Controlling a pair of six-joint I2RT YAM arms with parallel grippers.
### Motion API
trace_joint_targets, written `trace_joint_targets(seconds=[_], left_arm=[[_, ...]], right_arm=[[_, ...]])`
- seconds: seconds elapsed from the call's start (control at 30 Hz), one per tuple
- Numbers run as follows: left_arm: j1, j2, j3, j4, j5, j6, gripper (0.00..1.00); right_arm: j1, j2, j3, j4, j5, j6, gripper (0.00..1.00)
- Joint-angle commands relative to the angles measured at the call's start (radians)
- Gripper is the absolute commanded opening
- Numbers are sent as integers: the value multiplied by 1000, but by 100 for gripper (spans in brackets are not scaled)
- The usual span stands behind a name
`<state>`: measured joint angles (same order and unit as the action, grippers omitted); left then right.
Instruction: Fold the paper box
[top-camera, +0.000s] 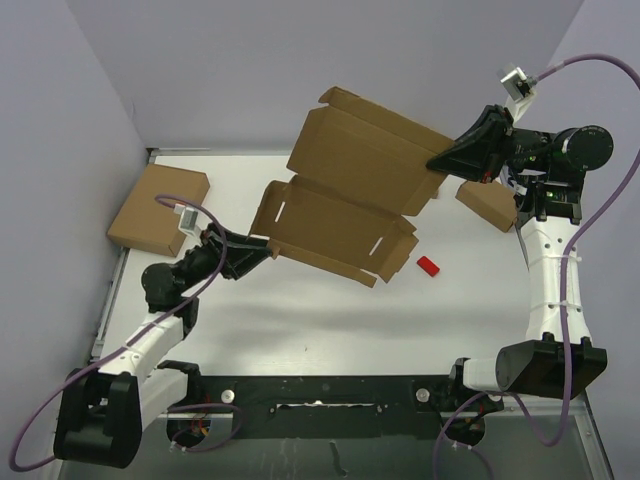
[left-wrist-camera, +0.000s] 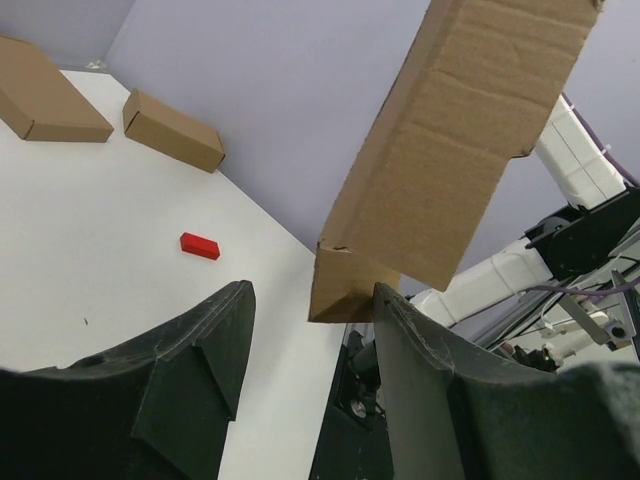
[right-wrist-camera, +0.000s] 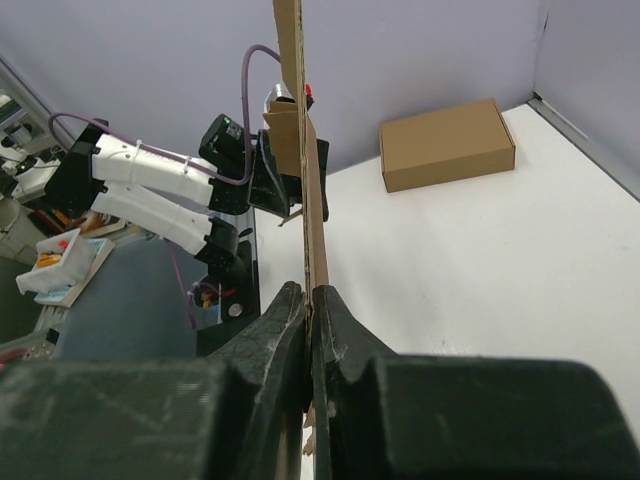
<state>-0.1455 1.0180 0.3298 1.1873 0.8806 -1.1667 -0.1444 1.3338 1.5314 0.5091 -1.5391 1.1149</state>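
The paper box (top-camera: 350, 180) is an unfolded brown die-cut sheet held up off the white table, tilted, with slits and side flaps along its lower panel. My right gripper (top-camera: 445, 160) is shut on its right edge; in the right wrist view the thin cardboard (right-wrist-camera: 315, 220) runs straight up from between the pressed fingers of that gripper (right-wrist-camera: 310, 300). My left gripper (top-camera: 262, 243) is at the sheet's left end. In the left wrist view its jaws stand apart, and a corner of the paper box (left-wrist-camera: 345, 290) rests against the right finger (left-wrist-camera: 420, 370), with a gap to the left finger.
A larger closed cardboard box (top-camera: 158, 208) lies at the table's left edge. A small closed box (top-camera: 490, 203) sits under the right arm. A red block (top-camera: 428, 265) lies on the table below the held sheet. Walls close in the back and sides.
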Motion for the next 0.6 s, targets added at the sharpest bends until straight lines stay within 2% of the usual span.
trace_joint_targets(seconds=[0.0, 0.23, 0.33, 0.43, 0.57], left_arm=[[-31, 4, 59, 42, -23, 31, 49], [-47, 5, 56, 31, -28, 39, 33], [-47, 7, 58, 30, -35, 39, 15], [-48, 7, 60, 37, -40, 39, 2], [-48, 6, 57, 39, -44, 42, 0]], right_arm=[[-6, -31, 10, 47, 25, 25, 0], [-6, -34, 7, 51, 27, 29, 0], [-6, -37, 6, 52, 27, 29, 0], [-5, -40, 1, 51, 25, 29, 0], [-6, -45, -8, 52, 24, 24, 0]])
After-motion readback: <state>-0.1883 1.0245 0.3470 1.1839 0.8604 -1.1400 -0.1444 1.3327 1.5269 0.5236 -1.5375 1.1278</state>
